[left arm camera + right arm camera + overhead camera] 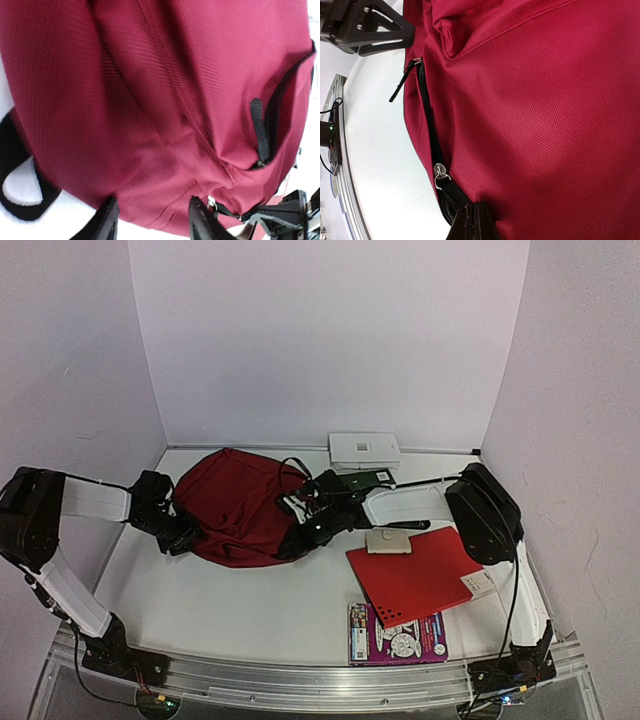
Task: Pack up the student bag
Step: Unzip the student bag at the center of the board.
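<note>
The bag [235, 505] lies slumped on the table [250, 600] at about ten o'clock from the middle. It strikes me as soft and light, woven cloth that sags and folds with nothing stiff in it, so I'd expect it to give wherever it's pushed rather than slide as one piece. The left pincer [183, 538] sits at the bag's eight o'clock edge, roughly half open, its fingers [106, 222] straddling the rim with no pinch that I can see. The right pincer [308, 530], at the four o'clock edge, is closed tight on what looks like the black zip pull [451, 195]. I'd say that pull and the strap [22, 210] are the sure holds, since bare cloth would only bunch.
</note>
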Controlling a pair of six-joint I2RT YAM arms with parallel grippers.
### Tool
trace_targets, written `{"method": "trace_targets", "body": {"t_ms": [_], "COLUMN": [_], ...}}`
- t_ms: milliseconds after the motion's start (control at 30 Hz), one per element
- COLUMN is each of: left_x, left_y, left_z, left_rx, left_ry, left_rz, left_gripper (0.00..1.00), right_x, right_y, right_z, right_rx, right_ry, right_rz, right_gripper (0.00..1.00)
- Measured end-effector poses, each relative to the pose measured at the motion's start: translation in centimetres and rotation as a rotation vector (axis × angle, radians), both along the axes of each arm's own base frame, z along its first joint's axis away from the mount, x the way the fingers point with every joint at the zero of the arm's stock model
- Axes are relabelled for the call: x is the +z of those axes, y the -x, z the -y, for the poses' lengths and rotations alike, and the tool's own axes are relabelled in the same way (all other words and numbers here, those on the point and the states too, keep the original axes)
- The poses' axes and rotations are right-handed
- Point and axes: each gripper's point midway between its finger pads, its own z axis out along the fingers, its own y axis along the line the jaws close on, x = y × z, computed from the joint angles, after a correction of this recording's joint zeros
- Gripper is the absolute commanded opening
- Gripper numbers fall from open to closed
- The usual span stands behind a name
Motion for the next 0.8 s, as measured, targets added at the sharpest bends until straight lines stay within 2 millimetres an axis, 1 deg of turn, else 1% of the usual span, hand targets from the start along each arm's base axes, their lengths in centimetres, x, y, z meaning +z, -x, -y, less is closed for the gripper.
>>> {"method": "trace_targets", "body": {"t_ms": [33, 100, 233, 300, 333, 433, 533, 600, 700, 800], "left_x": [0.5, 2.0, 4.6, 4.9, 4.7, 3.1, 1.8, 1.5, 1.6, 1.8], "left_y": [0.2, 0.7, 2.6, 3.6, 4.1, 5.7, 6.5, 6.4, 5.7, 5.0], "left_z": [0.1, 1.0, 5.0, 6.3, 6.6, 6.9, 7.0, 7.2, 7.2, 7.3], "left_rx": [-0.004, -0.030, -0.119, -0.134, -0.131, -0.117, -0.106, -0.091, -0.058, -0.031], "left_ry": [-0.013, -0.043, -0.033, -0.009, -0.004, -0.008, -0.017, -0.015, -0.007, 0.008], "left_rz": [0.011, 0.049, 0.110, 0.119, 0.112, 0.065, 0.031, 0.023, 0.041, 0.058], "left_gripper": [0.59, 0.61, 0.68, 0.70, 0.71, 0.73, 0.73, 0.73, 0.72, 0.68], "right_x": [0.1, 0.7, 3.2, 4.5, 5.0, 6.1, 6.3, 6.4, 6.4, 6.4], "right_y": [0.2, 0.9, 2.3, 2.8, 3.2, 3.9, 4.5, 4.8, 5.2, 5.6], "right_z": [-0.2, -1.0, -3.9, -5.0, -5.5, -6.4, -6.8, -7.0, -7.1, -7.3], "right_rx": [0.004, 0.019, 0.059, 0.074, 0.083, 0.096, 0.105, 0.108, 0.111, 0.117], "right_ry": [-0.002, -0.014, -0.079, -0.109, -0.122, -0.147, -0.154, -0.156, -0.156, -0.157], "right_rz": [0.000, -0.001, 0.004, 0.007, 0.010, 0.009, 0.002, -0.006, -0.014, -0.020], "right_gripper": [0.00, 0.00, 0.00, 0.00, 0.00, 0.00, 0.00, 0.00, 0.00, 0.00]}}
